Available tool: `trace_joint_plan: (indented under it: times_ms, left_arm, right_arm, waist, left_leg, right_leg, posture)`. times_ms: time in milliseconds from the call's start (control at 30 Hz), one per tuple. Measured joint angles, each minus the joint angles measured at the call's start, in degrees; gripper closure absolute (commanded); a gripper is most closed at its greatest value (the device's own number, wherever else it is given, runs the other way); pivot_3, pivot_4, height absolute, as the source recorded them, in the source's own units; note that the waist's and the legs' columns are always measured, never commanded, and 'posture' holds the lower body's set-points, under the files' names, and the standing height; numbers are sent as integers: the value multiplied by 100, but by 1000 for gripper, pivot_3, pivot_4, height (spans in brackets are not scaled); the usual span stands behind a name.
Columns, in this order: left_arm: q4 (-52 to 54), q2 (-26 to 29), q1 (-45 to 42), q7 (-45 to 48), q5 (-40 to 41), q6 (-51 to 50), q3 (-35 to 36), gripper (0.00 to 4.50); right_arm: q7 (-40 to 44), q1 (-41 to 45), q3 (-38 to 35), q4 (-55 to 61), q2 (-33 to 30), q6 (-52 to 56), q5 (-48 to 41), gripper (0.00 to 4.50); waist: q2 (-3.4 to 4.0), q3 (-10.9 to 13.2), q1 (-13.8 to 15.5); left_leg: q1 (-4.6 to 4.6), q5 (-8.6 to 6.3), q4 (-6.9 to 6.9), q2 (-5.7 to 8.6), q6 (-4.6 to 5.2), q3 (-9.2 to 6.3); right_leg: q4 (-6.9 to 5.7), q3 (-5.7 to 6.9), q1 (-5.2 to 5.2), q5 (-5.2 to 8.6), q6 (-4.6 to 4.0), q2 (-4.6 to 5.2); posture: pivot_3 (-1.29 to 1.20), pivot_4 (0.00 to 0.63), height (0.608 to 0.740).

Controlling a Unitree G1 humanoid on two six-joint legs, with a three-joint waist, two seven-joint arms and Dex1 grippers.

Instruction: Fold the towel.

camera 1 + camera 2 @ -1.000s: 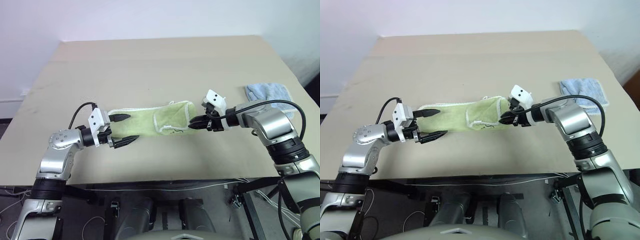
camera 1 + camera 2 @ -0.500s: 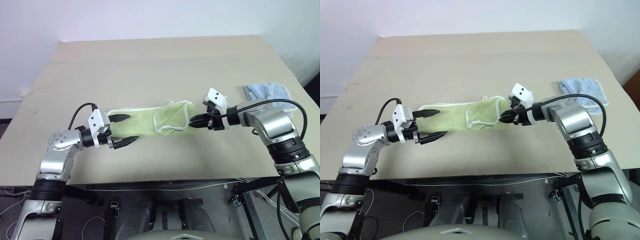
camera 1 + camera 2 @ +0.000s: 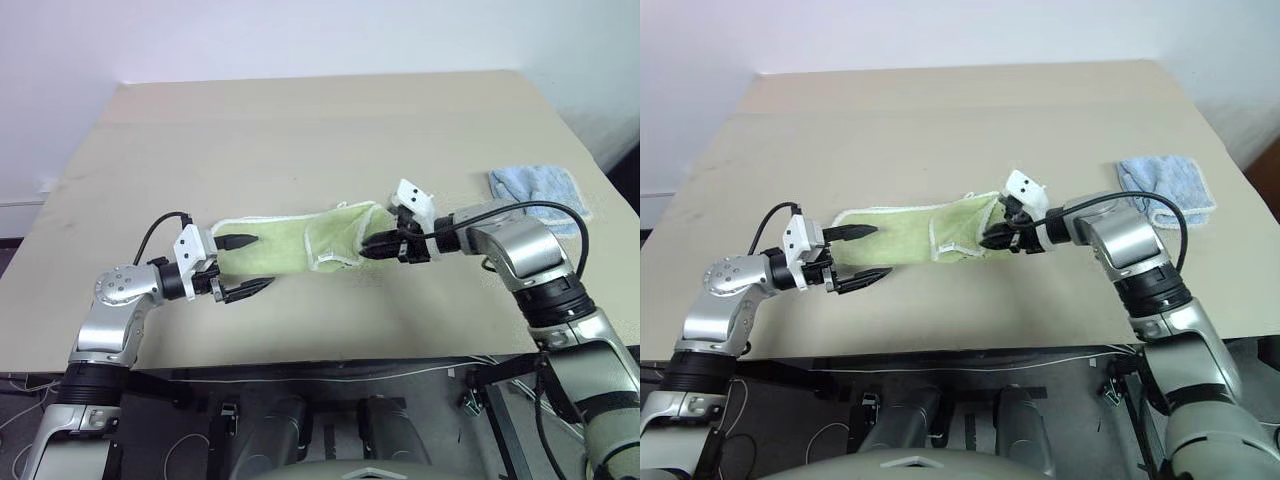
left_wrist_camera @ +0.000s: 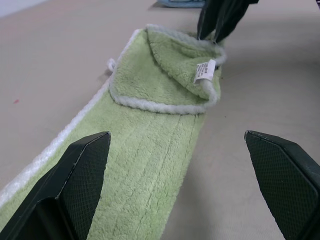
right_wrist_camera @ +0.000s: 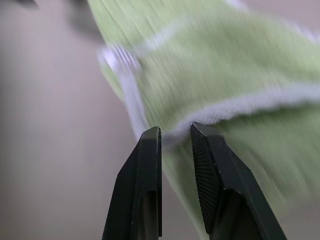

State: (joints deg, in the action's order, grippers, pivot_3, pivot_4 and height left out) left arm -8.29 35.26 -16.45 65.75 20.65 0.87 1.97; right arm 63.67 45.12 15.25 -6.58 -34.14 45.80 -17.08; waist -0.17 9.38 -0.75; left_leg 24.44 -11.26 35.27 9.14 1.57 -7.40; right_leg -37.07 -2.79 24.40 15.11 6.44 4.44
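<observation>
- In the right wrist view the towel is smeared by blur; its terry texture and white edging cannot be made out cleanly, and it is cut off by the picture's edges.
- Whether the towel's edge is pinched between the narrow jaws of the right gripper cannot be settled from that view.
- In the left wrist view the towel's near end is cut off at the lower edge, between the spread jaws of the left gripper.
- The print on the small white label is too small to be read.
- The light blue cloth is partly hidden behind the right arm's cable.
- The counter is cropped at the right edge.
</observation>
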Motion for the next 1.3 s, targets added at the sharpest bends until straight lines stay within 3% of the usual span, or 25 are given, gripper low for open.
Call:
trace_joint_plan:
  times_ms: [333,533,700,1033,1300]
  left_arm:
    - [-106,-88,-24,-6,-8,87,-6,0]
    - [-111,-80,-6,0,-12,99,-1,0]
    - [-110,-77,-11,-4,-17,104,-2,0]
    - [-108,-78,-71,-6,-25,74,-40,0]
    - [-49,-66,-132,-14,-24,48,-50,0]
  right_arm:
    - [-587,687,-148,-1133,882,-299,70,3531]
    - [-362,846,-534,-1260,113,-192,49,3531]
    - [-17,432,-557,-633,-546,115,-8,3531]
    - [-14,-180,-272,100,-735,196,76,3531]
    - [-73,-351,45,60,-641,-176,352,3531]
  waist:
    - [0,0,-5]
    - [0,0,19]
    - [0,0,-22]
    - [0,0,8]
    - [0,0,-3]
  left_leg:
    - [-3,3,0,1,-3,0]
    - [-3,2,0,4,-2,-3]
    - [-2,2,-6,1,-4,-2]
    - [-2,2,-1,2,-4,-1]
    - [-2,3,-1,1,-4,-1]
  right_leg:
    - [-3,1,3,0,0,-1]
    - [4,5,9,0,0,1]
    - [-4,1,3,3,-6,0]
    - [-5,0,1,3,-6,2]
    - [-6,0,1,3,-6,1]
  posture:
    - [0,150,740]
    - [0,150,740]
    - [0,150,740]
    - [0,150,740]
    - [0,150,740]
